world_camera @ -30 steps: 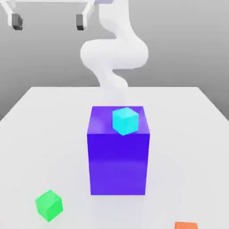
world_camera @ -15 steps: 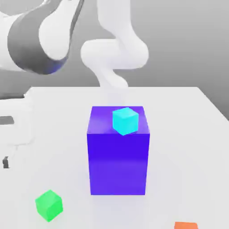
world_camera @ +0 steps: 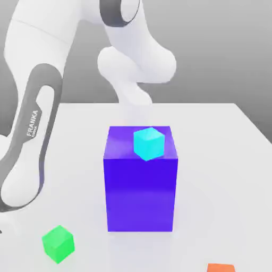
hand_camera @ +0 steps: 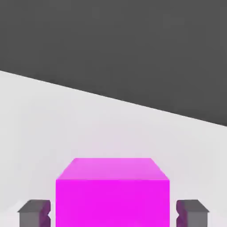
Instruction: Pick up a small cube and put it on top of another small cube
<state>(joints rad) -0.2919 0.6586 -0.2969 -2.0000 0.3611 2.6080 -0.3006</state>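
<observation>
White robot arm (world_camera: 32,133) bends low at the exterior view's left. Small green cube (world_camera: 58,244) sits near it. A small cyan cube (world_camera: 148,143) rests on a tall blue block (world_camera: 141,191). An orange cube (world_camera: 220,268) lies far right. The gripper (hand_camera: 113,213) straddles a small magenta cube (hand_camera: 113,195) on the white table (hand_camera: 88,128); whether it is pinching, cannot tell.

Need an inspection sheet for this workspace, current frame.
surface: white table, flat.
job's things: magenta cube on the table; cyan cube atop the blue block; green cube on the table, exterior view's front left; orange cube cut off by the frame edge.
clutter: large blue block, mid-table.
grippers: gripper at the magenta cube; contact unclear.
cables: nothing seen.
surroundings: plain grey backdrop.
</observation>
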